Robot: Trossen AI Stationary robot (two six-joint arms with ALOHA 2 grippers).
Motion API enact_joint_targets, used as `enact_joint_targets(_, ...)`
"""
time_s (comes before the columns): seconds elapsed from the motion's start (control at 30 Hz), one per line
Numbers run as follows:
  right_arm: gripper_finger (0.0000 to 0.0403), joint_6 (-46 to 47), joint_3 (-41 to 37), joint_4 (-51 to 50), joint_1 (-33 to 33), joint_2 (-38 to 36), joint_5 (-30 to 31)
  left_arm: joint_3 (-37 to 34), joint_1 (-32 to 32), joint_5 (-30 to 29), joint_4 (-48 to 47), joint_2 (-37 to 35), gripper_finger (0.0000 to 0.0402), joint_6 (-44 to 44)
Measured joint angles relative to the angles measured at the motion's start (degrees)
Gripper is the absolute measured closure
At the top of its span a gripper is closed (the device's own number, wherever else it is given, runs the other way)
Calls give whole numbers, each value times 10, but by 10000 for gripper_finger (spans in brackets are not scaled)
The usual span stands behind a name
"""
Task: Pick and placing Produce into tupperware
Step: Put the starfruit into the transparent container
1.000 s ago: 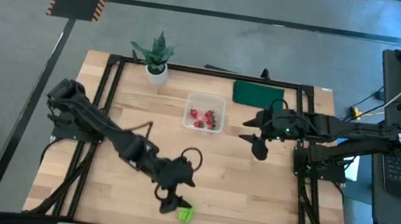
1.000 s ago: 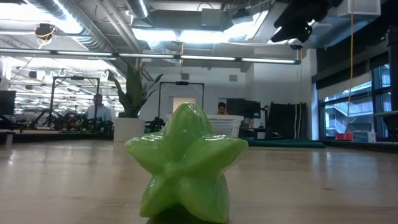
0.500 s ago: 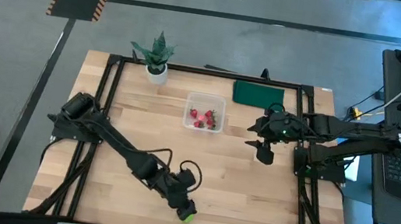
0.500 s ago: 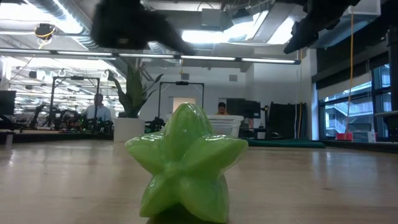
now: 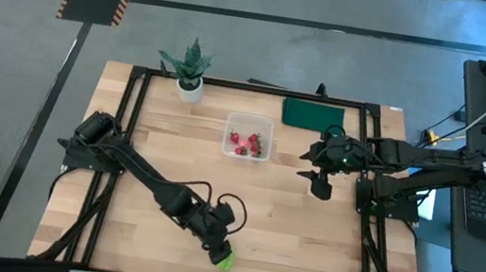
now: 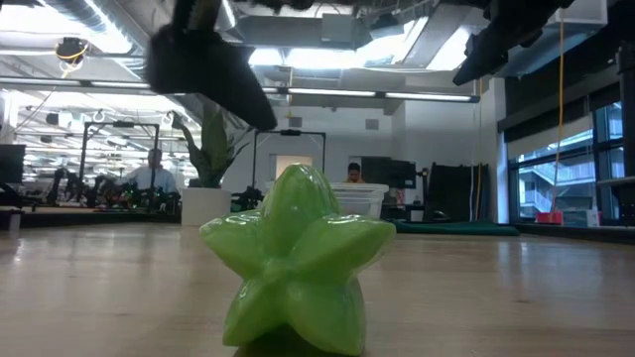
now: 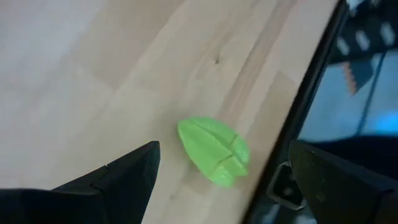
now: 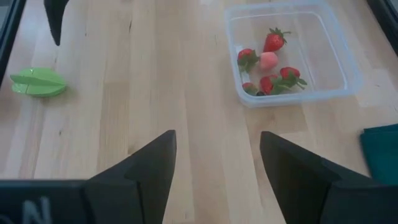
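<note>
The glossy, ridged, star-shaped lime-green piece (image 7: 214, 150) lies alone near the table's front edge, well apart from the tupperware (image 5: 248, 138). The left gripper (image 7: 217, 180) hovers spread above it, grasping nothing. Farther back, the clear, round-cornered box already holds the red berries (image 8: 268, 65). Just beside it, the right gripper (image 8: 214, 155) waits, partly open.

Bare table (image 5: 306, 231) lies between the green piece (image 5: 225, 260) and the tupperware (image 5: 249, 137); the left gripper (image 5: 218, 247) crowds the piece.
</note>
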Motion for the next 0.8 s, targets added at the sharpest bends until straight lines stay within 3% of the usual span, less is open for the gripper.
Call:
enact_joint_targets(0.2,169,0,0,0,0,0,0,0,-1,1,0,0,56,165)
enact_joint_targets(0.37,169,0,0,0,0,0,0,0,10,37,1,0,56,280)
enact_joint_targets(0.6,169,5,0,1,0,0,0,0,25,29,-5,0,56,462)
enact_joint_targets(0.8,169,16,0,1,0,0,0,0,16,45,-10,0,56,728)
